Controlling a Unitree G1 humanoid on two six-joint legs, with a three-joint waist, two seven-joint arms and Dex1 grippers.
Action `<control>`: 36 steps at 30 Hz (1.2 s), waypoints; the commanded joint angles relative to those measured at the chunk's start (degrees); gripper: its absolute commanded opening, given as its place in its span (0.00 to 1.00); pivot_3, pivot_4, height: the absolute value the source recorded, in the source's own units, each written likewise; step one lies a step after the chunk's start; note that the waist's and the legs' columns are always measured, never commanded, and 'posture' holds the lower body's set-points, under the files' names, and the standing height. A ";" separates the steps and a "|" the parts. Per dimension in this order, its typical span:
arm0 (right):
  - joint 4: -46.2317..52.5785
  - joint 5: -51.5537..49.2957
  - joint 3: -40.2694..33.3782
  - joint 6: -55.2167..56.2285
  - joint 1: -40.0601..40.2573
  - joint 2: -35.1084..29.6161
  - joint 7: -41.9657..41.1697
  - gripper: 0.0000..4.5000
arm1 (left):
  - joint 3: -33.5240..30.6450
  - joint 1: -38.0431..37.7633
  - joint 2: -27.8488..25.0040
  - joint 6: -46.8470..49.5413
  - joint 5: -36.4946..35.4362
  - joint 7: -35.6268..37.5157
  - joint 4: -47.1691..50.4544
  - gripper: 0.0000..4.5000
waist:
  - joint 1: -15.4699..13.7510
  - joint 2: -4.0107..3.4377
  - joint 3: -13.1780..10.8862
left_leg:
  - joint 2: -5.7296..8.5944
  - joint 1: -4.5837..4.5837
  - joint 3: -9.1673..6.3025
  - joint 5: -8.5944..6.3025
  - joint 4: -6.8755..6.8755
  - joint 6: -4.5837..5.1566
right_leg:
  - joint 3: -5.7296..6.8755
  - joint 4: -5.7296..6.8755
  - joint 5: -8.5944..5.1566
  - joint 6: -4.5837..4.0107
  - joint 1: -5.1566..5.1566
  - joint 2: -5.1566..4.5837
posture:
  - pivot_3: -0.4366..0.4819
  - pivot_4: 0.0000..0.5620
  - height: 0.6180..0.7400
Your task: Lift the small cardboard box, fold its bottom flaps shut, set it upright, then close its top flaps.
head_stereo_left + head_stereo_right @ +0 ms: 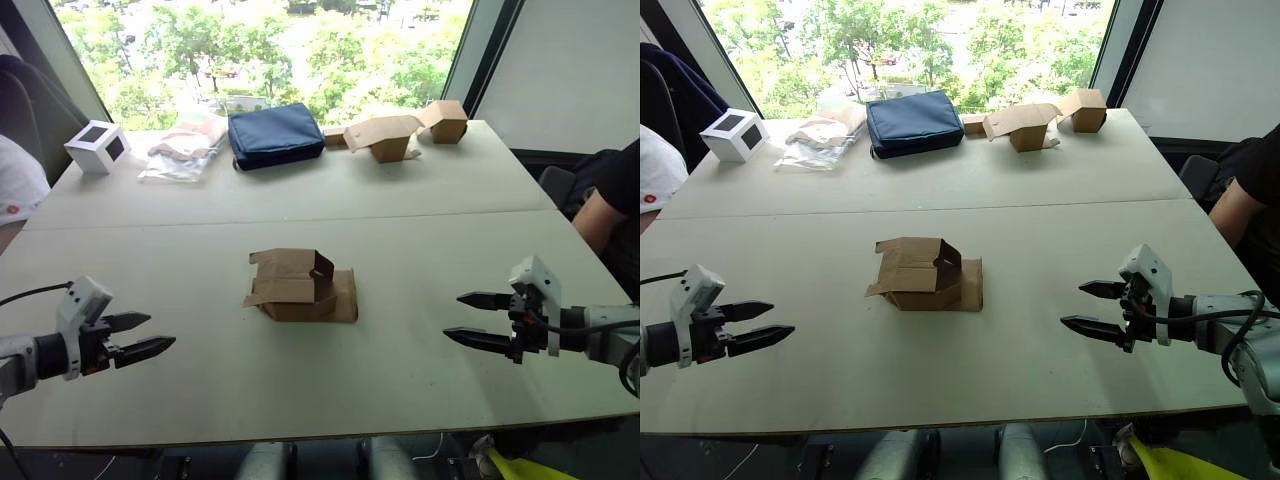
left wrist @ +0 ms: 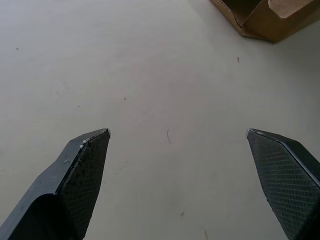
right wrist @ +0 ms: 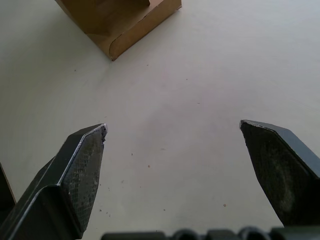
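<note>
The small cardboard box (image 1: 300, 287) lies on its side in the middle of the table, plain brown, with loose flaps (image 1: 285, 262) spread open at its ends. Which flaps are the bottom flaps and which the top flaps I cannot tell. My left gripper (image 1: 150, 334) hovers open near the table's front left, well short of the box. My right gripper (image 1: 465, 318) hovers open at the front right, fingers pointing toward the box. A corner of the box (image 2: 265, 17) shows in the left wrist view, and its edge (image 3: 120, 25) in the right wrist view, beyond the open fingers.
Along the table's (image 1: 420, 210) far edge stand a white cube with dark panels (image 1: 97, 146), a clear plastic bag (image 1: 183, 148), a navy pouch (image 1: 275, 135) and lighter tan cardboard boxes (image 1: 405, 130). A person's arm (image 1: 605, 205) shows at the right, another person's sleeve (image 1: 15, 180) at the left.
</note>
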State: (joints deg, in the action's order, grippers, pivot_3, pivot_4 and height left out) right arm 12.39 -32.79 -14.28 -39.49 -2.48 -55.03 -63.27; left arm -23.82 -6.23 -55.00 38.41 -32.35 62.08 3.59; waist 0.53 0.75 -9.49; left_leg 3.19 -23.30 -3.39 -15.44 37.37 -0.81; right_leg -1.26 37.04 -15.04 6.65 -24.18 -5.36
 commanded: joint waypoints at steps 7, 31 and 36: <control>0.95 -0.04 -0.38 1.18 -0.36 0.07 0.25 1.00 | -1.99 0.13 -1.42 0.90 -1.11 1.21 0.69 0.99 | 0.05 0.00 0.00 | 0.00 0.00 0.00 0.00 0.00 0.00 | 0.00 0.00 0.00 0.00 0.00 0.00 | 0.48 0.27 1.00; -2.87 2.18 1.35 4.95 -5.67 3.34 3.55 1.00 | 2.41 8.55 -1.92 3.82 -0.51 -0.73 -4.50 0.99 | 0.13 0.00 0.00 | 0.01 0.00 0.01 0.00 0.00 0.00 | 0.01 0.02 0.00 0.01 -0.01 0.01 | 0.48 0.27 1.00; -0.85 2.32 0.07 5.80 -4.04 3.76 5.48 1.00 | 6.02 13.73 -2.16 3.32 0.70 2.20 -12.58 0.99 | 0.09 0.00 0.00 | 0.01 0.00 0.01 0.00 0.00 0.00 | 0.03 0.05 0.01 0.01 -0.04 0.05 | 0.48 0.27 1.00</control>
State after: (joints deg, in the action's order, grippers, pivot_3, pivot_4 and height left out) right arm 9.15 -30.31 -12.15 -34.64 -6.63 -51.27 -58.43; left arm -18.36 6.19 -55.97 43.15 -32.76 63.04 -6.99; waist 0.62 0.75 -9.49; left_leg 3.20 -23.30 -3.39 -15.43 37.37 -0.81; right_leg -1.22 37.10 -15.04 6.66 -24.21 -5.31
